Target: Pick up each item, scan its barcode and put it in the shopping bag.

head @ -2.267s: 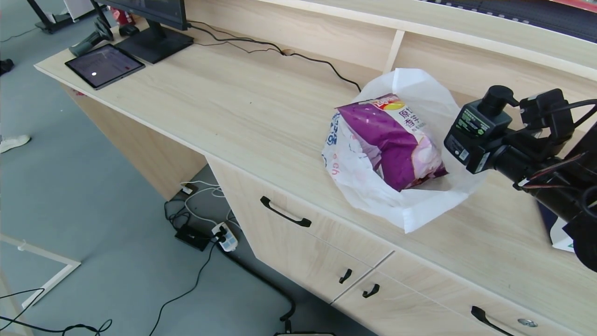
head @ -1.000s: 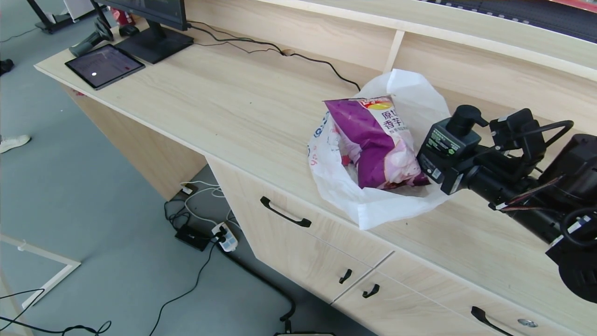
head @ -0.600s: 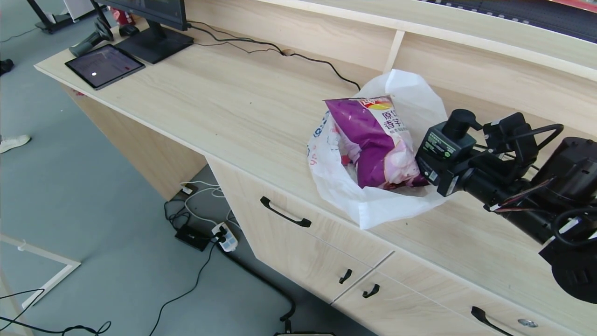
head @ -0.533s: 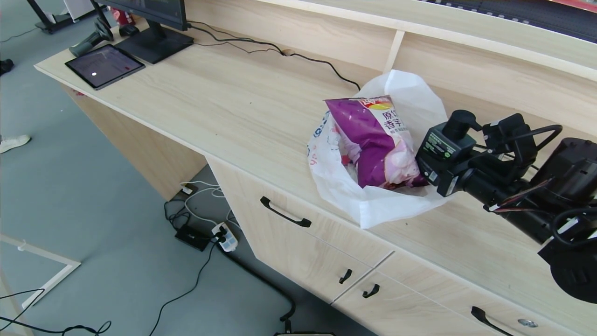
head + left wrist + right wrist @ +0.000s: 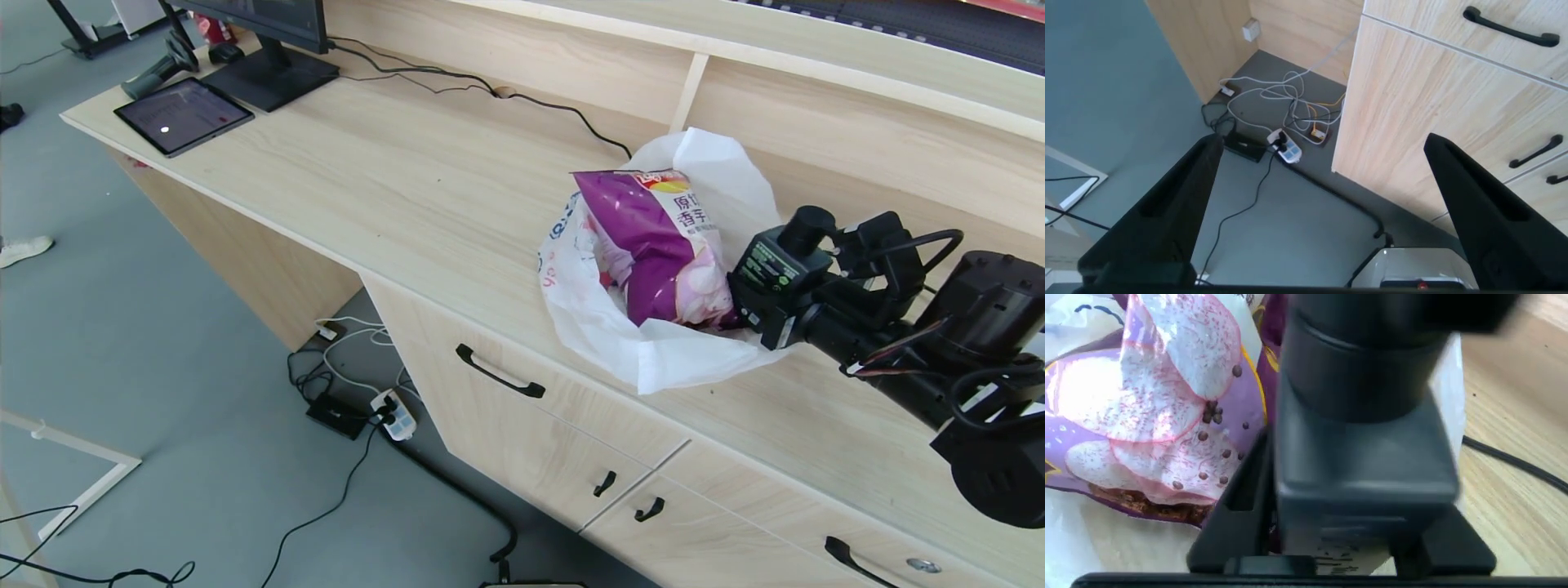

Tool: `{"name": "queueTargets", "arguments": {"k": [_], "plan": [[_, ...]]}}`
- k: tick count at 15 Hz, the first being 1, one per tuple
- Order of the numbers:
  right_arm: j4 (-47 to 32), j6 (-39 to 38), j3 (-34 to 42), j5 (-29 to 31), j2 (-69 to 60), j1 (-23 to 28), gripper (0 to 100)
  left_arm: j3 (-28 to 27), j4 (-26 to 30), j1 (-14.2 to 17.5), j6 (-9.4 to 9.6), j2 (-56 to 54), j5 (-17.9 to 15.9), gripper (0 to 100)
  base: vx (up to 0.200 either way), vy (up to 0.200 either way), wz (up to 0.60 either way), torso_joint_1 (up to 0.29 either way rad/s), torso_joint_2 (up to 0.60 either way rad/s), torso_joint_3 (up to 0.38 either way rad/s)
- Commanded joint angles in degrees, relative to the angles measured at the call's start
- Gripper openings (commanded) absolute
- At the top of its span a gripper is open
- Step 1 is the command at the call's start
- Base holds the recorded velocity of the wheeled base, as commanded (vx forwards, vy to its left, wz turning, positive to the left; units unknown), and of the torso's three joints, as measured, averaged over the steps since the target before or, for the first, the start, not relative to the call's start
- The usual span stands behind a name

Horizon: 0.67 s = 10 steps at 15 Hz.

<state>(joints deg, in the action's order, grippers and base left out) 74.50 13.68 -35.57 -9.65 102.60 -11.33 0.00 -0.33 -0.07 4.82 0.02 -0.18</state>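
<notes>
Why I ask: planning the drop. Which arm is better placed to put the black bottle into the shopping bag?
Right. The right gripper is opening around the black bottle at the open mouth of the shopping bag, beside the purple chip bag. The left gripper hangs open, low before the drawers, over the floor.

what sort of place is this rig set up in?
Likely a shop checkout, possibly a mock-up: wooden counter with drawers; monitor, tablet and handheld scanner at one end; a white shopping bag holding a purple chip bag, a black pump bottle at its mouth.
</notes>
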Motion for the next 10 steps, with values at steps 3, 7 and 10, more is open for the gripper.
{"name": "queueTargets", "arguments": {"k": [3, 7, 10], "plan": [[0.0, -0.1, -0.6, -0.1, 0.2, 0.0, 100, 0.0, 0.0, 0.0, 0.02, 0.0, 0.0, 100, 0.000, 0.000, 0.00, 0.000, 0.00, 0.000], [0.0, 0.0, -0.9, -0.1, -0.4, 0.0, 100, 0.0, 0.0, 0.0, 0.02, 0.0, 0.0, 100, 0.000, 0.000, 0.00, 0.000, 0.00, 0.000], [0.0, 0.0, -2.1, -0.1, -1.2, 0.0, 100, 0.0, 0.1, 0.0, -0.07, 0.0, 0.0, 100, 0.000, 0.000, 0.00, 0.000, 0.00, 0.000]]}}
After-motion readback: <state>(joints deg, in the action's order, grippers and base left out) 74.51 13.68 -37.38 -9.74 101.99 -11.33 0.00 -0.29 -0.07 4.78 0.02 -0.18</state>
